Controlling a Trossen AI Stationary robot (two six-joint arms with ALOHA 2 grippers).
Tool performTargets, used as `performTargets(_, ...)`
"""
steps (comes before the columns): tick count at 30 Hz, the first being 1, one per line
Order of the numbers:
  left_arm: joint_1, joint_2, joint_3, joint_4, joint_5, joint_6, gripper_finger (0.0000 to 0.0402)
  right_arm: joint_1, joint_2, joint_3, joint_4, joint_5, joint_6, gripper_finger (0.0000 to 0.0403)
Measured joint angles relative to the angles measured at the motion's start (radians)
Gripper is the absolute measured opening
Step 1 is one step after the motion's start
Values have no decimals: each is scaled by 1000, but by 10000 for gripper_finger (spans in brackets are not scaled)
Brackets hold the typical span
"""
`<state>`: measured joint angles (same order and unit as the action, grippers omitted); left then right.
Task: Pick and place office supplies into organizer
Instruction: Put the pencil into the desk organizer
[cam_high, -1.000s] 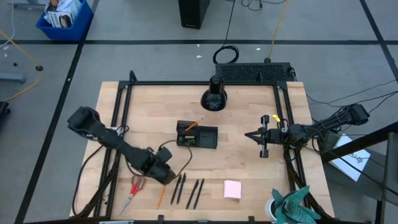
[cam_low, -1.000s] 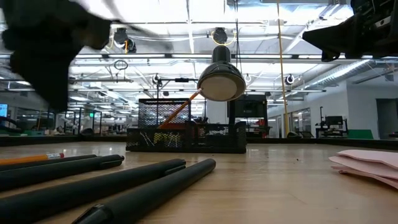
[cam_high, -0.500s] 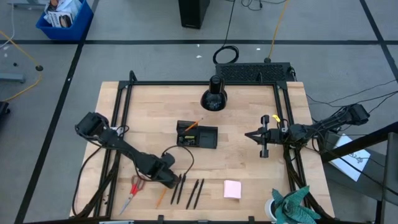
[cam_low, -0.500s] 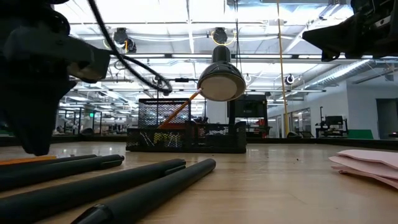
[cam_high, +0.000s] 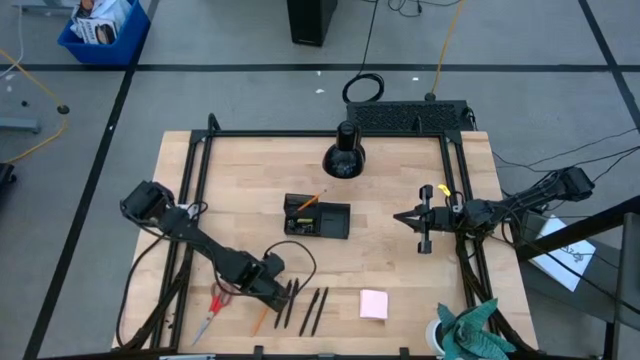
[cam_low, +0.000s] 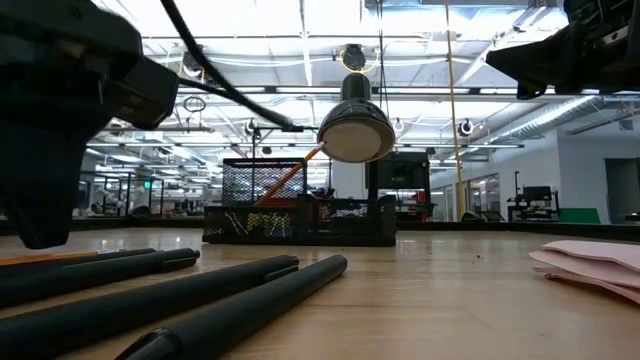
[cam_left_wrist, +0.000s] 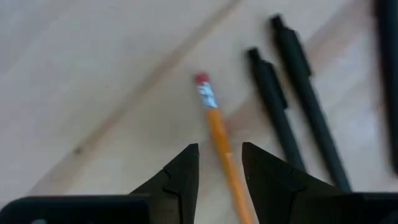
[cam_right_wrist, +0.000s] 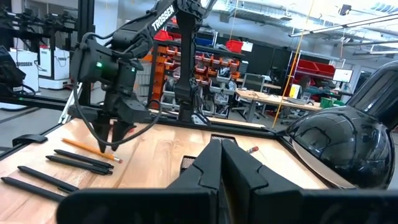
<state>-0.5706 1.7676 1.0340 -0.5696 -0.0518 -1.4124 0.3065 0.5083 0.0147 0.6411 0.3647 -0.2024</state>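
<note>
Both arms are dark, jointed tubes with black cables looped along them. The left arm (cam_right_wrist: 118, 74) carries white "TROSSEN" lettering and a small green light; its gripper fingers (cam_left_wrist: 180, 177) are matte black, tapered wedges.

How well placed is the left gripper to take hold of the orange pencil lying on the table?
Probably well placed, yes. The left gripper hangs over the orange pencil, fingers open to either side of it. The black pens lie beside it, apart from the pencil.
</note>
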Motion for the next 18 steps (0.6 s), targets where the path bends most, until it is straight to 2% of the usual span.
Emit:
performTargets(12,-21,0,0,-9,-85,-3,127,0,0,0,0,0,7,4)
performTargets(18,-4,47,4,2,-71,17,127,0,0,0,1,0,7,4)
